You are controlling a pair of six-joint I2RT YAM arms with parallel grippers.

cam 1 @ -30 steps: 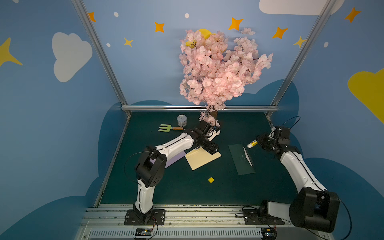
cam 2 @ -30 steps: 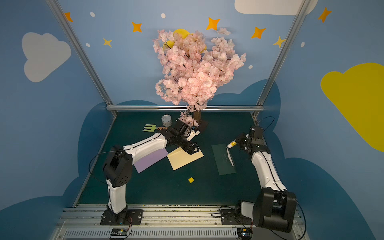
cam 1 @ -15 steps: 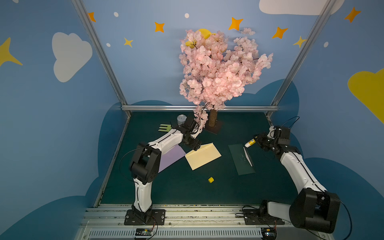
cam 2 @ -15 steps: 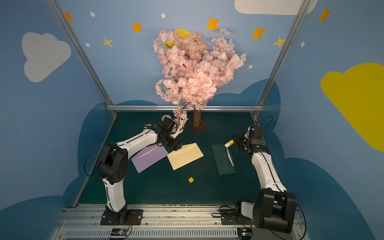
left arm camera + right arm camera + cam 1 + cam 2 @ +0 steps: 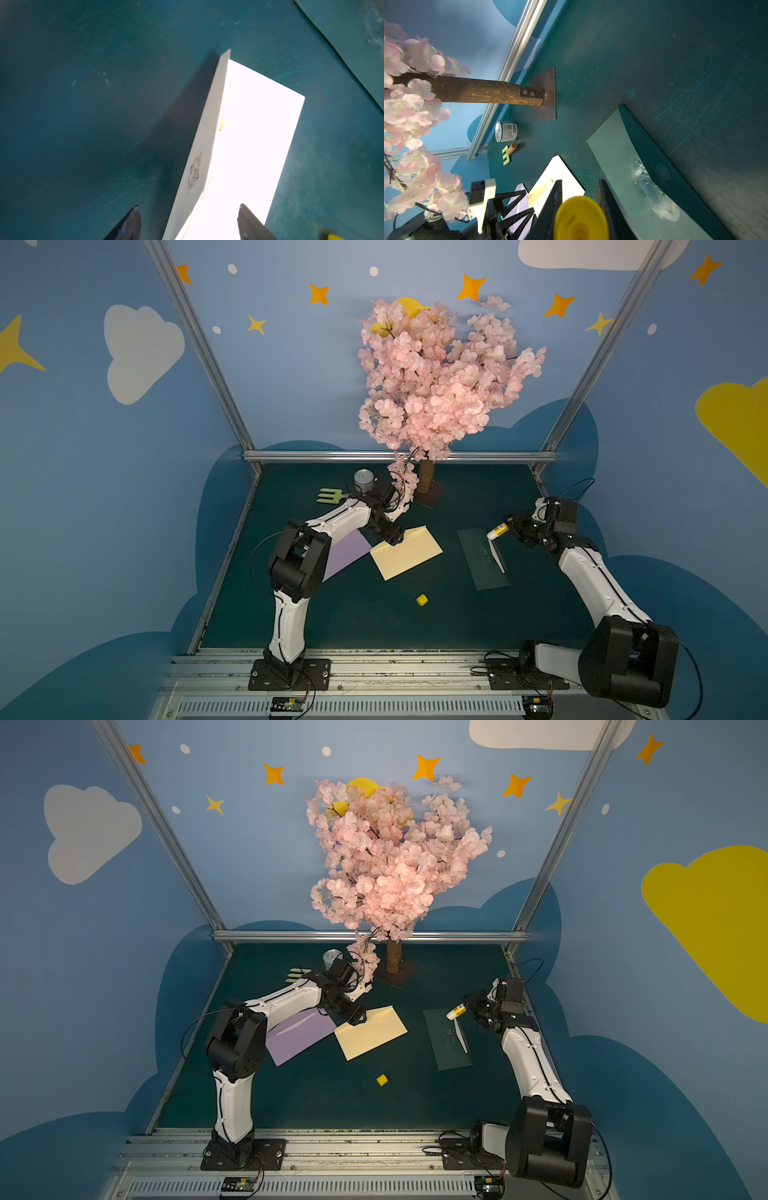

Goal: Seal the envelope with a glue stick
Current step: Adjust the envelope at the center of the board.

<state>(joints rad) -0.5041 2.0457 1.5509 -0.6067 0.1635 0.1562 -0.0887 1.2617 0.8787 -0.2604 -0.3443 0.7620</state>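
Envelope [image 5: 409, 553] — pale cream, lying flat in the middle of the mat [image 5: 374, 635] between the lilac envelope [image 5: 347, 551] and the dark green envelope [image 5: 482, 560], its flap [image 5: 204, 145] raised along the far edge. We judge it light, thin, easily creased and apt to slide if pushed; the flap's free edge is where we would pinch, gently. Our left gripper [image 5: 189, 205] straddles that flap with jaws parted, clasping nothing yet. Our right gripper [image 5: 512, 526] is clamped on the glue stick [image 5: 497, 531], tip bared, held beside the green one.
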